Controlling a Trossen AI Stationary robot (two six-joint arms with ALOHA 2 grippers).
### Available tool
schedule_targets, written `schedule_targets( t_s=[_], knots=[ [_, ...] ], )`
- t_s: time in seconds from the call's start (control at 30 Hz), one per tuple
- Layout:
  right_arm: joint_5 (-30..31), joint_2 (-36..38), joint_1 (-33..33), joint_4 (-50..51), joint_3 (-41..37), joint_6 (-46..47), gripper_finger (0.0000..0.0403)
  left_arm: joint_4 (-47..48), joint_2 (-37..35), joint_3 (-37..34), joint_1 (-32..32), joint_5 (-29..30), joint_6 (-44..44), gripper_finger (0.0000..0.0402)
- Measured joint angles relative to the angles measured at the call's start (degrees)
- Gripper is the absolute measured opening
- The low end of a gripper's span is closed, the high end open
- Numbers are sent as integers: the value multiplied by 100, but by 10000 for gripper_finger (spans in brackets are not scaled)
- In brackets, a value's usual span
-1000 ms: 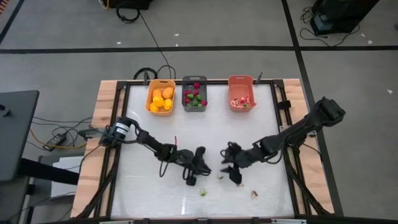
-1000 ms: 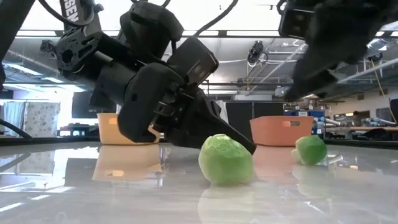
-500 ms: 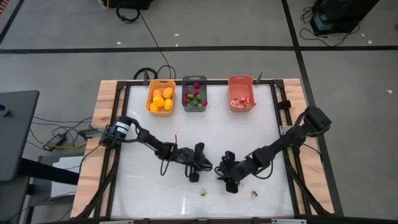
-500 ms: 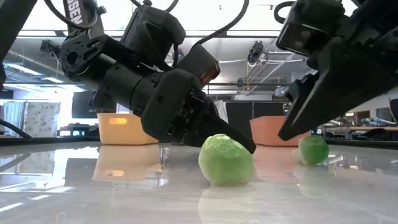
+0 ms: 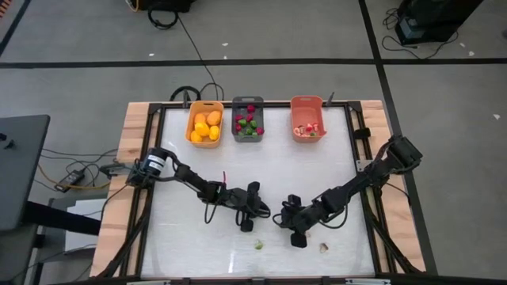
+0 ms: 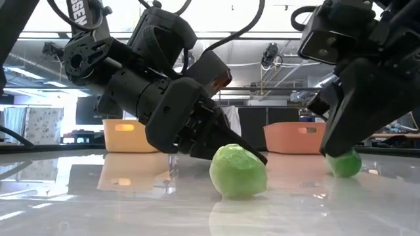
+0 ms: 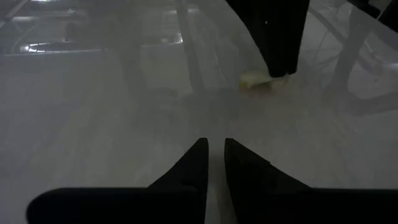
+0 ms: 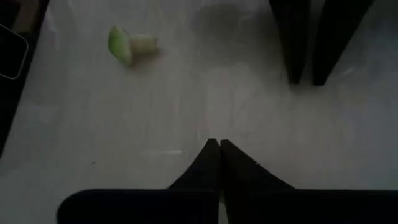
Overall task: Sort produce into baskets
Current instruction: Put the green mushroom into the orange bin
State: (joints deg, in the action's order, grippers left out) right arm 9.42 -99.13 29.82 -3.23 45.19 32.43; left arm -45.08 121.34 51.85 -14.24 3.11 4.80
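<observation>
Closure of my right claw [image 5: 297, 234] is the change: wide apart a second ago, fingers now together, low on the surface at lower centre of the high view. The right wrist view shows nothing between the tips. In the low view a small green bit [image 6: 348, 165] sits partly hidden just behind them; I cannot tell if it is pinched, and judge a miss likely. My left claw [image 5: 247, 223] rests just left of it, nearly together, empty. A larger green piece [image 5: 259, 245] and a pale slice [image 5: 323, 247] lie loose nearby. The three baskets [image 5: 235, 119] stand well apart at upper centre.
</observation>
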Motion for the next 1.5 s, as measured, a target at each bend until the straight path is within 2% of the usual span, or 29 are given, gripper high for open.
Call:
schedule_targets(
  t_s=[0.17,0.3,0.53,0.7,0.87,1.17,1.3,1.5],
  knots=[
    [276,115,-3,103,-12,-177,5,-2,0,-2,0,-2,0,60],
    [608,542,-65,384,-22,-407,3,-4,0,-2,0,-4,0,60],
    [1749,1666,-605,1656,-19,-811,2,-15,0,-1,0,-22,0,60],
    [2500,2479,-1457,2434,-19,-1187,1,-11,0,-2,0,-22,0,60],
    [2659,2979,-2771,2755,-19,-1554,1,-8,0,-2,0,-23,14,60],
    [2712,2892,-4424,2893,-19,-1657,7,4,-4,-1,0,-269,168,60],
    [2696,2811,-4860,2919,-19,-1817,35,29,-7,0,0,-277,190,60],
    [2696,2849,-5049,2904,-19,-1834,133,33,-9,0,4,-583,407,60]
  ],
)
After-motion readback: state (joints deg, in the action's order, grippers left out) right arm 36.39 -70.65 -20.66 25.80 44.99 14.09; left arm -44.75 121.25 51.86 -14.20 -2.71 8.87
